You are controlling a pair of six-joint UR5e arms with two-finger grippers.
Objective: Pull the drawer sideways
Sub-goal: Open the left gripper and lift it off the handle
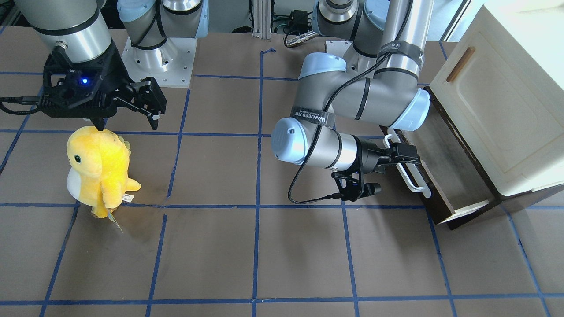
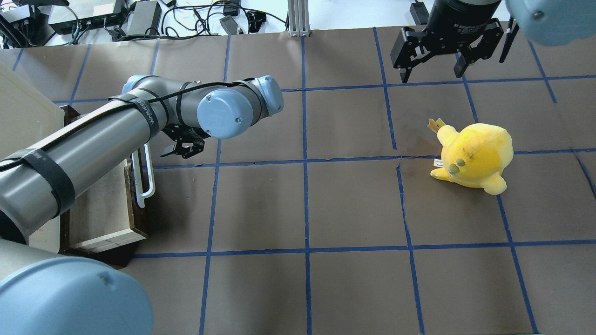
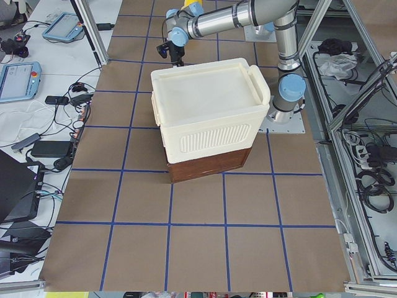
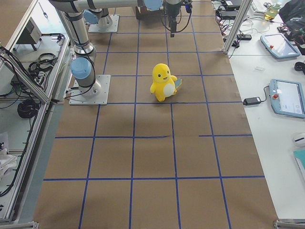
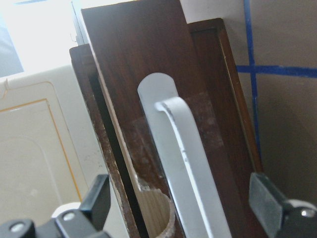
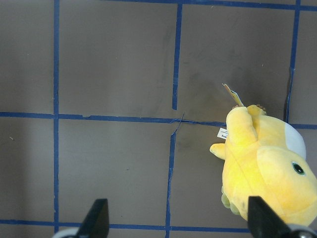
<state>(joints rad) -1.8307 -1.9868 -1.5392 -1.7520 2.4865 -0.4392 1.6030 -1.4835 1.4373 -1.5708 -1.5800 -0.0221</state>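
I judge the drawer [image 2: 100, 209] partly pulled out, maybe more to go; my left gripper [image 5: 183, 198] is still short of its handle [image 5: 173, 134], fingers spread, clamping nothing.

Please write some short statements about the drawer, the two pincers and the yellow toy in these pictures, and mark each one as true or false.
1. The left pincer is open, and still short of the white handle. True.
2. The drawer is fully shut. False: it stands partly out of the cabinet, and its inside shows.
3. The right pincer holds the yellow plush toy. False: it is open and empty, above the table and apart from the toy.
4. The yellow plush toy stands upright on the table. True.
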